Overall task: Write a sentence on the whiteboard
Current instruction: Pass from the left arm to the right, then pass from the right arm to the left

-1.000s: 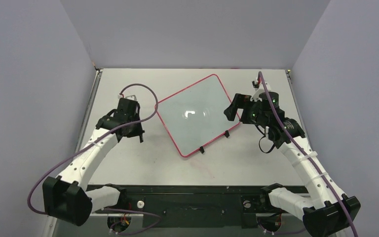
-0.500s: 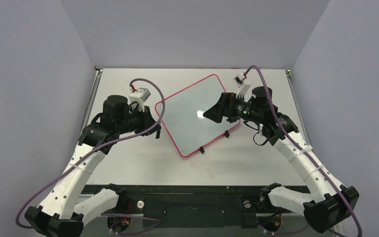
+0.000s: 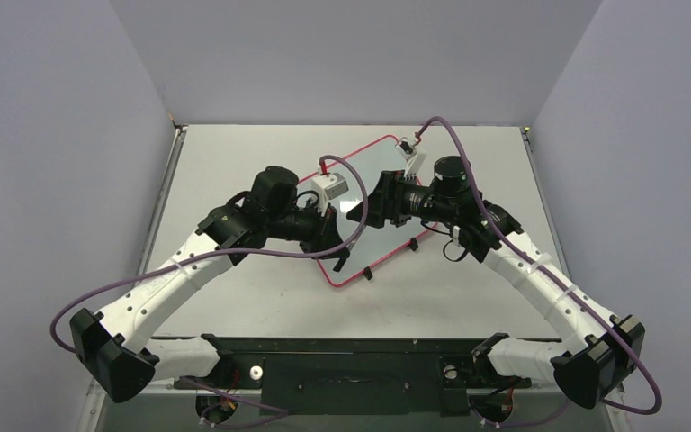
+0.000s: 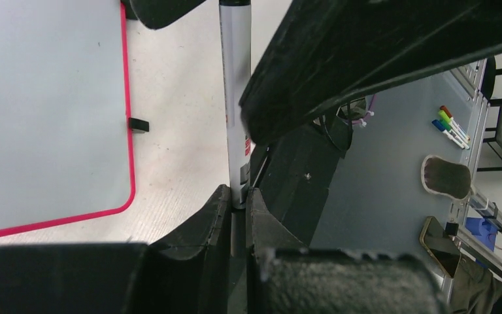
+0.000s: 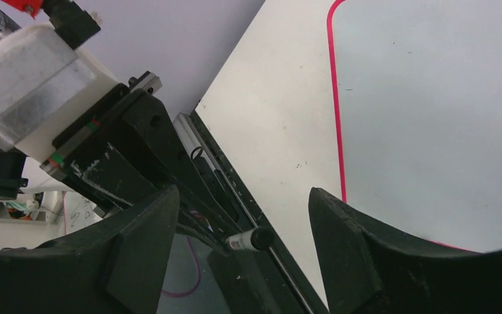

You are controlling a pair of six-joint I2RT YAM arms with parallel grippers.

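Note:
The whiteboard (image 3: 371,245) lies tilted on the table, white with a thin red rim and two black clips (image 3: 367,273) on its near edge. It also shows in the left wrist view (image 4: 46,98) and the right wrist view (image 5: 431,98). Its visible surface is blank, and no sentence shows. My left gripper (image 3: 340,238) (image 4: 236,196) is shut on a grey marker (image 4: 235,98) with a black cap. My right gripper (image 3: 371,209) (image 5: 243,193) is open, its fingers (image 4: 379,59) on either side of the marker's far end (image 5: 251,239), not touching it.
Both arms meet above the board's middle and hide part of it. The pale table (image 3: 234,153) is enclosed by grey walls on three sides. A dark rail (image 3: 351,346) runs along the near edge. Beyond the table, coloured markers (image 4: 448,124) lie on a surface.
Both arms have swung inward from the board's sides to meet over it. The left gripper has brought the marker between the right gripper's open fingers.

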